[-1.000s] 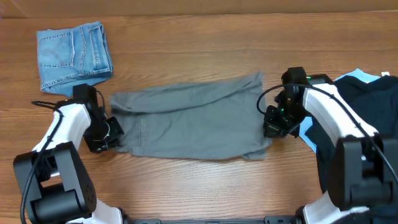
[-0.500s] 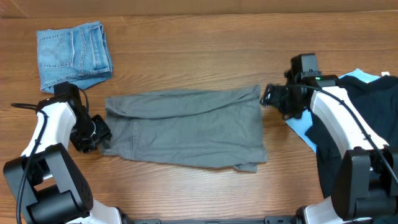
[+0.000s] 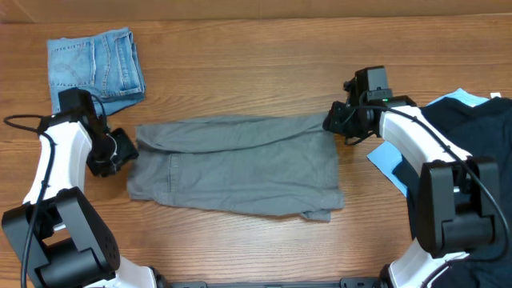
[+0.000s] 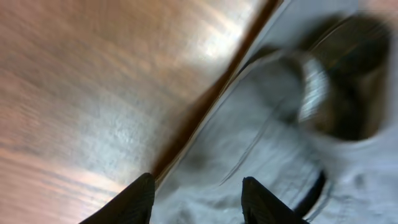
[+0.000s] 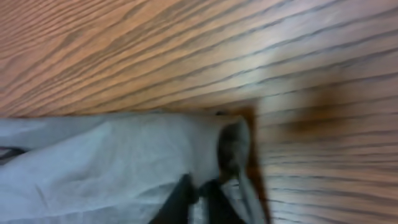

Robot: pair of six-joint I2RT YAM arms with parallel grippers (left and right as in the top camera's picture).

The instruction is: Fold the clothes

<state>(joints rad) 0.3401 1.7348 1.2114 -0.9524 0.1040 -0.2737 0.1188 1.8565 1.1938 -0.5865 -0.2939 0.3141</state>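
The large grey shorts (image 3: 240, 164) lie flat across the middle of the table, folded lengthwise. My left gripper (image 3: 120, 150) is at their left edge; in the left wrist view it (image 4: 198, 180) is partly open, low over the grey cloth (image 4: 280, 137), with its fingertips (image 4: 142, 193) partly apart. My right gripper (image 3: 332, 124) is at the shorts' top right corner; in the right wrist view it (image 5: 199, 190) is shut, pinching the grey cloth (image 5: 124, 162) near its edge.
Folded blue denim shorts (image 3: 96, 68) lie at the back left. A black garment (image 3: 472, 136) on a light-blue piece (image 3: 388, 164) lies at the right edge, under my right arm. Bare wooden table (image 3: 256, 64) lies behind the grey shorts.
The grey shorts have slid left and a little towards me. My left gripper moved up and left to their left edge. My right gripper moved from the right edge's middle to the top right corner.
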